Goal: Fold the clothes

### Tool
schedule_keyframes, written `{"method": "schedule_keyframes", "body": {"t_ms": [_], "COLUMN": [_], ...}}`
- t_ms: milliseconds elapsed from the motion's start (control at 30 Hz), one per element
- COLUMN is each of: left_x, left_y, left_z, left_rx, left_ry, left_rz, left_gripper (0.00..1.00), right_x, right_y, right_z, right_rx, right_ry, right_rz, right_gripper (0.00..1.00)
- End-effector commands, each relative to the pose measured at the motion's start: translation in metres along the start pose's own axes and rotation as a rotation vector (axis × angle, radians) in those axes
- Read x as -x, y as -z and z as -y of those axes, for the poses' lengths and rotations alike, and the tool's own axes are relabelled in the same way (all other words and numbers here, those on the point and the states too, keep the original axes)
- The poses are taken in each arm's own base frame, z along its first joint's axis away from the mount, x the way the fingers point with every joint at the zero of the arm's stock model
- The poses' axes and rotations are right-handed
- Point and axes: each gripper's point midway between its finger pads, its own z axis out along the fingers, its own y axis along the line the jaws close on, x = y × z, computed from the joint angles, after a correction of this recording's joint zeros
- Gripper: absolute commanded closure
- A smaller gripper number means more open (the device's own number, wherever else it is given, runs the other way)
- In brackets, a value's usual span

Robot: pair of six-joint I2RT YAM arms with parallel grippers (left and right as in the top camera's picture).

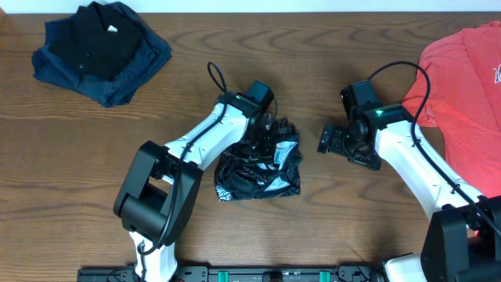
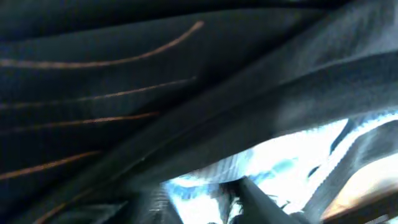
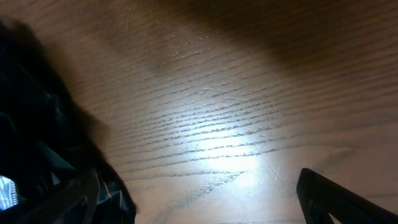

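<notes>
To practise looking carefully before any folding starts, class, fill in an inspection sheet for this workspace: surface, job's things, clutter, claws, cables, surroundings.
Surface: brown wooden table, bare between the garments.
Job's things: shiny black jersey, crumpled in a heap at the centre, not yet folded.
Clutter: navy and black garments piled in the far left corner; coral-red T-shirt spread at the right edge.
Claws: left claw pressed into the jersey's top, grip cannot be told; right claw open, empty, beside the jersey and apart from it.
Cables: left cable and right cable, both black, loop from the wrists.
Surroundings: black rail along the near edge; white strip beyond the far edge.
</notes>
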Motion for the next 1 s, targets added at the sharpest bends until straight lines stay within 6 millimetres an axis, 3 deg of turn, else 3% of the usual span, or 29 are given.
{"method": "schedule_keyframes", "body": {"t_ms": [0, 200, 367, 667, 733, 767, 833, 967], "left_x": [0.000, -0.004, -0.006, 0.001, 0.003, 0.003, 0.005, 0.017], "left_y": [-0.001, 0.013, 0.029, 0.032, 0.031, 0.031, 0.035, 0.058], "left_z": [0.000, 0.004, 0.013, 0.062, 0.068, 0.069, 0.067, 0.039], "left_rx": [0.017, 0.017, -0.002, -0.168, -0.178, -0.178, -0.177, -0.136], "left_ry": [0.012, 0.013, -0.008, -0.094, -0.114, -0.121, -0.124, -0.057], "left_rz": [-0.005, -0.005, 0.029, 0.086, 0.100, 0.102, 0.112, 0.165], "left_gripper": [0.77, 0.87, 0.88, 0.87, 0.83, 0.78, 0.77, 0.76], "right_x": [-0.002, -0.001, -0.001, -0.002, -0.004, -0.006, -0.009, -0.016], "right_y": [-0.002, -0.002, -0.002, -0.001, -0.001, -0.001, -0.001, 0.001], "right_z": [0.002, 0.001, 0.001, -0.001, -0.005, -0.007, -0.012, -0.026], "right_rx": [-0.002, -0.001, 0.001, 0.014, 0.037, 0.048, 0.075, 0.153], "right_ry": [-0.016, -0.016, -0.017, -0.016, -0.016, -0.016, -0.015, -0.004], "right_rz": [-0.008, -0.007, -0.004, -0.012, -0.026, -0.034, -0.053, -0.095], "right_gripper": [0.01, 0.01, 0.01, 0.01, 0.01, 0.01, 0.01, 0.01]}}
